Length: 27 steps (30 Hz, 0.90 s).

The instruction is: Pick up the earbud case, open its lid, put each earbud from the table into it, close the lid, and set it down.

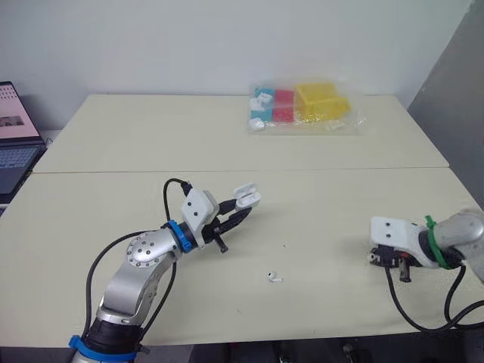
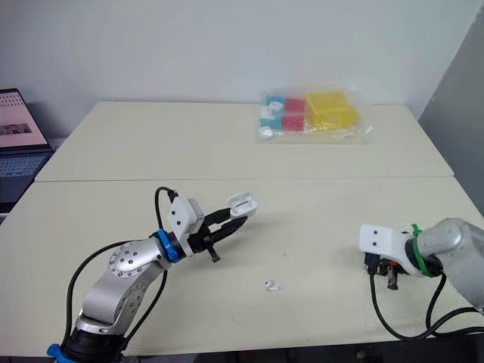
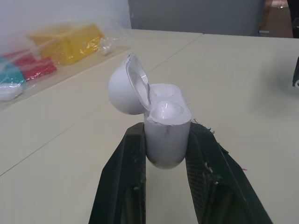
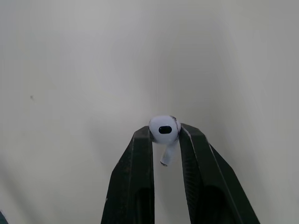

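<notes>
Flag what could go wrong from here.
The earbud is pinched at the very tips of the right fingers and could slip in transit. The left fingers hold the case by its lower half only, so pressing the earbud in may tilt it. A sweeping arm could knock the other earbud.

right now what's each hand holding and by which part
The left hand grips the open earbud case by its lower body. The right hand pinches an earbud by its rounded head.
</notes>
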Tool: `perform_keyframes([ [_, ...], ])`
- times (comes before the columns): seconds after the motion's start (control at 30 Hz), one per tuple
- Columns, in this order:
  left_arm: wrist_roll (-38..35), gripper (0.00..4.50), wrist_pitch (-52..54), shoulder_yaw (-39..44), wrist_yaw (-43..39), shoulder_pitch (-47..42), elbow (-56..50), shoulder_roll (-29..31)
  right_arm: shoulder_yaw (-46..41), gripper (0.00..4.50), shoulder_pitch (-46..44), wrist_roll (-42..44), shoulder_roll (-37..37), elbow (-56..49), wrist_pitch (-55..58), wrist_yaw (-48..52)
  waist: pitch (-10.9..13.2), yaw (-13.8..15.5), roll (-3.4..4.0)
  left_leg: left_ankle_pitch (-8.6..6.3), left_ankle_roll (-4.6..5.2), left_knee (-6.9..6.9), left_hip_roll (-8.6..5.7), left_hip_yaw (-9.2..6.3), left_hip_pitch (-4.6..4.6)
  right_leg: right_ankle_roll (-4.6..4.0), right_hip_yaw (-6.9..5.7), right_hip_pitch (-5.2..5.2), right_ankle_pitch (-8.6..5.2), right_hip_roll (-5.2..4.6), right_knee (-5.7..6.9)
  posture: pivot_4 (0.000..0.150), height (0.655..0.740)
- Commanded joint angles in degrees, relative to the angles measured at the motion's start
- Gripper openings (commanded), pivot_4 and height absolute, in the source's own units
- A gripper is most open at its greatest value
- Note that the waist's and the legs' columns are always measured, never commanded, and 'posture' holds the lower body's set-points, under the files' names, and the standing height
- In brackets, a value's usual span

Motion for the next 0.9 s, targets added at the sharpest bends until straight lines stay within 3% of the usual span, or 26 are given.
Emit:
perform_keyframes([
  [0.03, -4.6, 0.79, 3.6, 0.8, -0.5, -1.9, -2.2, -1.1, -6.8, 0.41, -0.2, 5.8, 2.5, -4.3, -1.3, 0.3, 0.0, 0.0, 0.00, 0.00, 0.00, -0.02, 0.00, 0.00, 0.00, 0.00, 0.00, 0.00, 0.00, 0.00, 0.00, 0.150, 0.7389],
  [0.27, -10.6, 0.79, 7.9, 0.7, -2.0, -6.9, -1.9, -3.7, -14.6, 0.41, -10.0, 22.5, 23.6, -10.8, 5.4, -10.8, 0.0, -0.1, -0.05, 0.00, -0.01, -0.01, -0.02, -0.07, 0.00, 0.01, -0.03, 0.03, 0.00, 0.08, 0.04, 0.150, 0.7389],
  [0.43, -10.3, 0.79, 7.5, -0.2, -2.7, -9.4, -0.5, -5.3, -15.0, 0.41, -14.5, 26.2, 36.5, -12.4, 5.1, -22.3, 0.0, -0.1, -0.05, 0.00, -0.01, 0.03, -0.05, -0.07, -0.08, 0.03, 0.00, 0.04, 0.02, 0.06, 0.01, 0.150, 0.7389],
  [0.63, -11.4, 0.79, 9.2, -0.5, -3.8, -11.0, -0.4, -5.2, -12.4, 0.41, -15.8, 24.8, 45.0, -11.9, 0.4, -30.6, 0.0, -0.1, -0.05, 0.00, -0.01, 0.00, -0.04, -0.06, -0.16, 0.02, 0.01, -0.03, 0.01, 0.05, -0.01, 0.150, 0.7389],
  [0.9, -13.9, 0.79, 12.5, 0.5, -3.7, -13.0, -0.7, -5.6, -5.6, 0.41, -14.2, 18.1, 47.4, -7.6, -8.8, -32.6, 0.0, -0.1, -0.03, 0.01, 0.00, 0.01, -0.02, -0.06, -0.12, 0.02, 0.00, -0.04, 0.02, 0.07, 0.03, 0.150, 0.7389],
])
